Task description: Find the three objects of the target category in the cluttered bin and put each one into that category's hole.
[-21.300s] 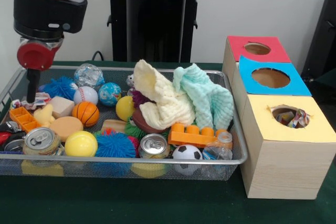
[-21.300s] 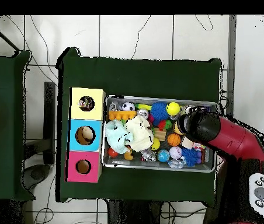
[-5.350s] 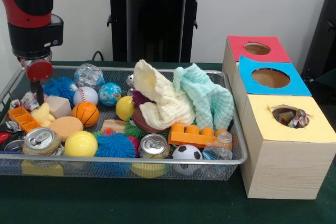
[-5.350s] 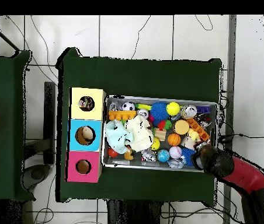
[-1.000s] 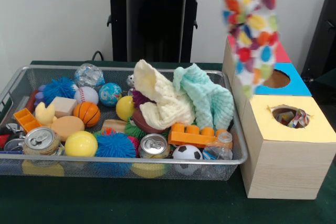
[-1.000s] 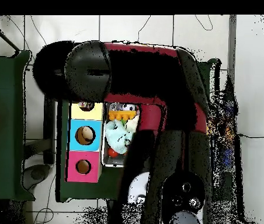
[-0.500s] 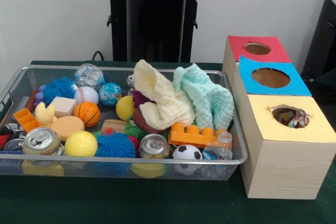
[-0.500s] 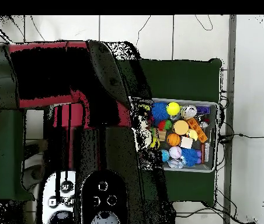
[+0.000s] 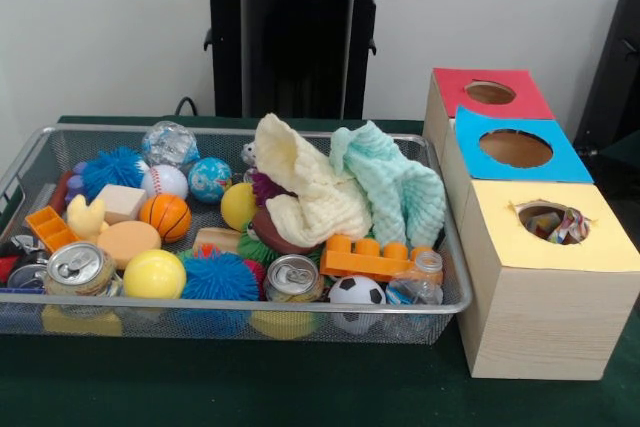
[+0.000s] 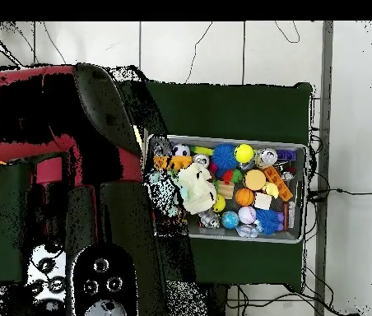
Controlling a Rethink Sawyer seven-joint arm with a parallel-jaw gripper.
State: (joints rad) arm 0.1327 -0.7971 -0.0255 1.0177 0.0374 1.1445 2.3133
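Observation:
A cream-yellow cloth (image 9: 305,187) and a mint-green cloth (image 9: 395,187) lie heaped in the right half of the wire bin (image 9: 250,304). To the right of the bin stand three boxes with holes in their tops: yellow (image 9: 540,297), blue (image 9: 470,137) and red (image 9: 450,82). A colourful cloth scrap shows inside the yellow box's hole (image 9: 553,222). The front view has no arm in it. In the overhead view the red and black arm (image 10: 99,206) covers the boxes and the bin's left end; the cream cloth (image 10: 196,188) shows beside it. The gripper itself is hidden.
The bin also holds several balls, among them an orange basketball (image 9: 163,216) and a yellow ball (image 9: 154,274), two drink cans (image 9: 78,267), an orange toy brick (image 9: 365,258), spiky blue balls (image 9: 219,276) and small bottles (image 9: 415,282). The black pedestal (image 9: 295,37) stands behind the bin.
A spotted colourful cloth hung above the boxes a second ago; it went off the right edge and is gone. Overhead, the arm has swung left, uncovering most of the bin.

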